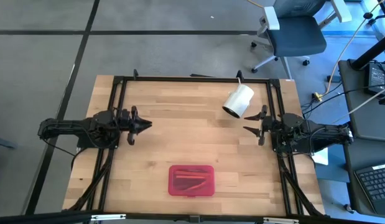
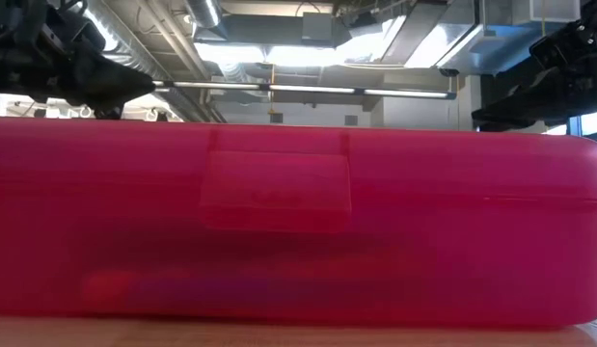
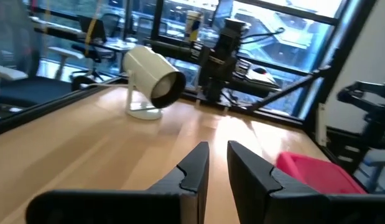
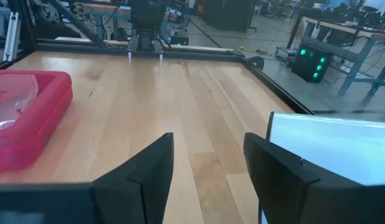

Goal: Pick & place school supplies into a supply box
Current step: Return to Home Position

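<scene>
The red translucent supply box (image 1: 191, 180) lies flat and closed near the table's near edge, filling the low view (image 2: 298, 231). Thin dark shapes show through its lid (image 1: 187, 182); I cannot tell which supplies they are. No loose supplies show on the table. My left gripper (image 1: 146, 125) hovers at the table's left side, its fingers (image 3: 198, 163) only a narrow gap apart. My right gripper (image 1: 257, 125) hovers at the right side, open, with fingers (image 4: 156, 163) wide apart. Both are far from the box and hold nothing.
A white cylinder (image 1: 238, 101) on a small stand sits on the table's far right part, just beyond my right gripper; it also shows in the left wrist view (image 3: 153, 78). A dark frame (image 1: 192, 79) runs along the table's edges. Bare wood lies between the arms.
</scene>
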Motion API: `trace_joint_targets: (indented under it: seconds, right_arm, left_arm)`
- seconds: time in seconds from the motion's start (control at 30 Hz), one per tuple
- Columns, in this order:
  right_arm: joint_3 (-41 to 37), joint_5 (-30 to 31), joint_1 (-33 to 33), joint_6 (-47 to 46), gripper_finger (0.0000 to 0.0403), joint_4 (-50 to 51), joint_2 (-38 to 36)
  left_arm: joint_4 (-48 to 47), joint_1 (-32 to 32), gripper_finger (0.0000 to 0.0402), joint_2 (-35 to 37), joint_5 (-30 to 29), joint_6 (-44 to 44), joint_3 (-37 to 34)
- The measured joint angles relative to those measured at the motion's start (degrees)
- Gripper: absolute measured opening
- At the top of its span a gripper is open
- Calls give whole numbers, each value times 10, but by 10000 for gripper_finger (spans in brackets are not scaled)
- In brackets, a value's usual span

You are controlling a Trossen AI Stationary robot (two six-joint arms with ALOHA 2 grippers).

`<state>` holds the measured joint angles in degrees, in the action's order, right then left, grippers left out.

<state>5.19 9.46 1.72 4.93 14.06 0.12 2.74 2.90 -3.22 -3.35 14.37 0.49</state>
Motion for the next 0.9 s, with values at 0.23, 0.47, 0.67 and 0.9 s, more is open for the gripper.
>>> trace_joint_targets:
  seconds: [0.23, 0.47, 0.67, 0.9]
  right_arm:
    - [0, 0, 0, 0, 200, 0, 0]
    - [0, 0, 0, 0, 200, 0, 0]
    - [0, 0, 0, 0, 200, 0, 0]
    - [0, 0, 0, 1, 200, 0, 0]
  left_arm:
    - [0, 0, 56, 0, -35, -3, 0]
    - [0, 0, 52, 0, -34, 9, 0]
    - [0, 0, 56, 0, -35, 9, 0]
    - [0, 0, 53, 0, -35, 9, 0]
